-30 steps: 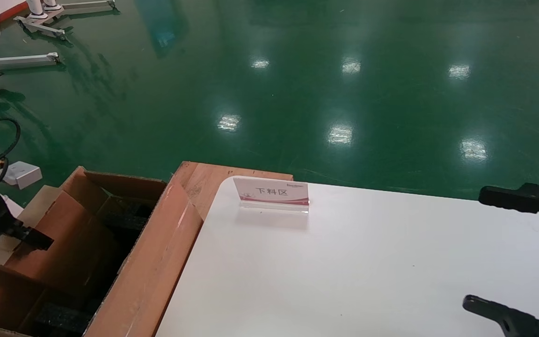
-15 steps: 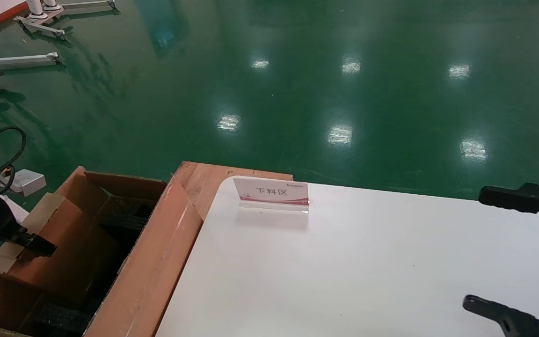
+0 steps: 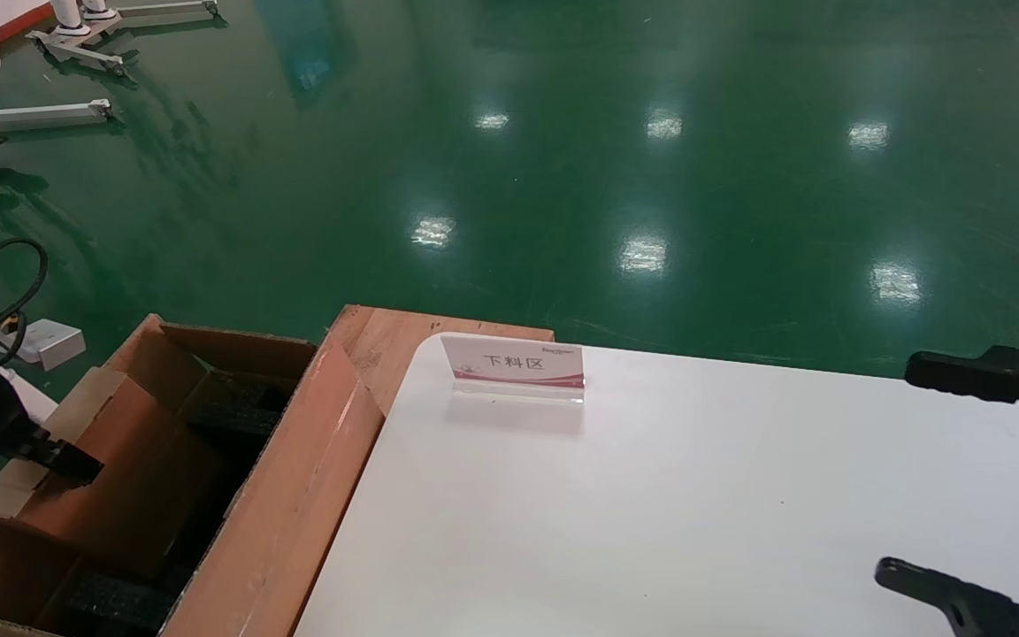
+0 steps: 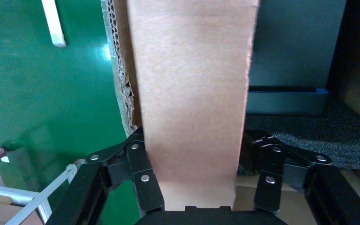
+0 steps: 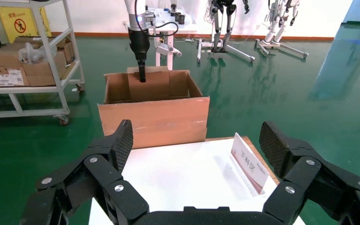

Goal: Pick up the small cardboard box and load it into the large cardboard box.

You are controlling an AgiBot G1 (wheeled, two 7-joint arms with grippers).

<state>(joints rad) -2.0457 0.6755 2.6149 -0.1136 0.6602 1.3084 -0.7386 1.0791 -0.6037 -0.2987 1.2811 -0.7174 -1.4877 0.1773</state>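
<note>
My left gripper (image 3: 67,460) is starting to open around the small cardboard box (image 3: 111,482), a reddish-brown carton with a paler tan side. The box is tilted, partly down inside the large cardboard box (image 3: 288,504) at the table's left. In the left wrist view the small box (image 4: 192,103) fills the gap between the fingers (image 4: 143,176), with black foam (image 4: 318,140) beside it. The right wrist view shows the large box (image 5: 154,122), the small box (image 5: 149,86) and my left gripper (image 5: 142,75) from afar. My right gripper (image 3: 897,467) is open and empty over the table's right edge.
A white table (image 3: 651,531) carries a small sign stand (image 3: 514,363) near its far edge. A wooden board (image 3: 386,341) lies between table and carton. A shelf trolley with cartons (image 5: 23,61) and robot stands (image 5: 225,28) stand on the green floor beyond.
My left gripper and the small box shifted slightly down and right into the large box, then held still. The right arm has not moved.
</note>
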